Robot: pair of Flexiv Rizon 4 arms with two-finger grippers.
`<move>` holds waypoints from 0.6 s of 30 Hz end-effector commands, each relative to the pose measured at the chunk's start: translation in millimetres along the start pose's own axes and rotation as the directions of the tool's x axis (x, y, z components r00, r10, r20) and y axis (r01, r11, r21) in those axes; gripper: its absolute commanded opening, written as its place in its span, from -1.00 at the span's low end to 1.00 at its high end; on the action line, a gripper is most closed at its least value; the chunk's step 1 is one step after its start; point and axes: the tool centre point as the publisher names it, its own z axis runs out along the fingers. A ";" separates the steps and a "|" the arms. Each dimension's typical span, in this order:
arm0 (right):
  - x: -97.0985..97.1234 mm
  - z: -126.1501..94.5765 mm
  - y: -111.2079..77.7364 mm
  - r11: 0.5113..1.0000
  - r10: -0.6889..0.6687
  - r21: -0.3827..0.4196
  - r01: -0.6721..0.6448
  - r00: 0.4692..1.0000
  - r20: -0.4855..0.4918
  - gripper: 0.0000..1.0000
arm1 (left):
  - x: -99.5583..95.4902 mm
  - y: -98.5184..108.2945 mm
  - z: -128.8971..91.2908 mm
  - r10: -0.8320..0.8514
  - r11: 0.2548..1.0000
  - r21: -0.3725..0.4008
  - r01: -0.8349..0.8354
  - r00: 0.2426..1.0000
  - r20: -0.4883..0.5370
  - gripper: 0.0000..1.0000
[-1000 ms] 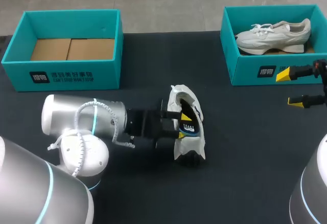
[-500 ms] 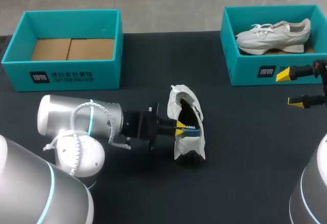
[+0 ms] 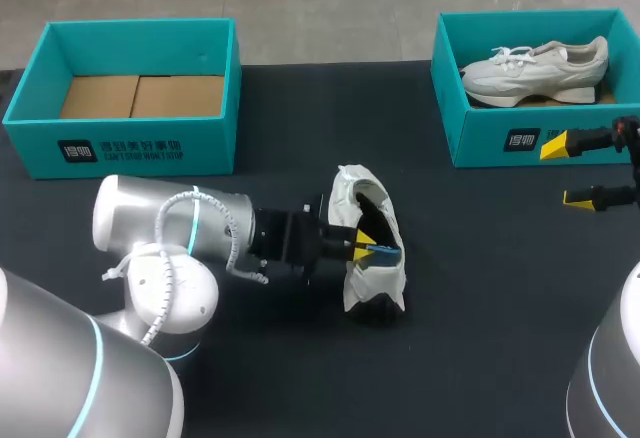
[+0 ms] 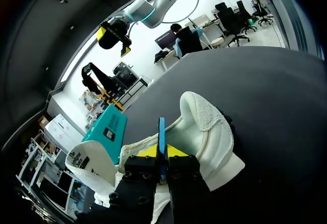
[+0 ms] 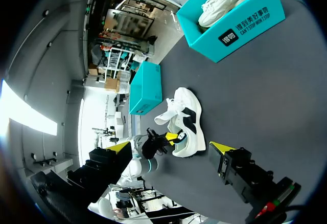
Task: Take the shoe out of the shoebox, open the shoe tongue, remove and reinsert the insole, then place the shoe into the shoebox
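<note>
The white shoe (image 3: 372,258) is lying near the middle of the dark counter (image 3: 480,298), well apart from both teal boxes. The left claw (image 3: 366,248) is sitting in the shoe's opening, clenched on the thin blue insole (image 4: 161,134), whose edge is standing up between the yellow tips. The right claw (image 3: 568,171) is hanging released, fingers spread, just in front of the right shoebox (image 3: 490,138), which is holding a second shoe (image 3: 535,66). The left shoebox (image 3: 130,148) is showing 1 brown cardboard floor. Both boxes are carrying black print on their front walls.
</note>
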 end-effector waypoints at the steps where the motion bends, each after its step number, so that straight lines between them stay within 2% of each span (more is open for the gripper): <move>1: -0.1 -0.2 -1.2 1.000 0.001 -0.002 -0.001 1.000 0.003 1.00 | 4.4 -8.5 -12.4 0.004 1.000 -0.002 -0.004 1.000 0.012 -0.11; 4: -0.1 -0.2 -1.2 1.000 0.001 -0.002 -0.001 1.000 0.003 1.00 | 5.3 -12.8 -22.0 0.010 1.000 -0.010 -0.010 1.000 0.024 -0.10; 10: -0.1 -0.2 -1.2 1.000 0.001 -0.002 -0.001 1.000 0.003 1.00 | 2.6 -17.8 -35.8 0.023 0.999 -0.028 -0.022 0.999 0.044 -0.25; 13: -0.1 -0.2 -1.2 1.000 0.001 -0.002 -0.001 1.000 0.003 1.00 | 3.0 -16.7 -35.7 0.023 0.999 -0.030 -0.021 0.999 0.045 -0.50; 15: -0.1 -0.2 -1.2 1.000 0.001 -0.002 -0.001 1.000 0.003 1.00 | 4.1 -14.7 -32.5 0.018 0.999 -0.029 -0.016 0.999 0.039 -0.96; 18: -0.1 -0.2 -1.2 1.000 0.001 -0.002 -0.001 1.000 0.003 1.00 | 5.2 -13.7 -25.8 0.009 1.000 -0.016 -0.008 1.000 0.029 -1.00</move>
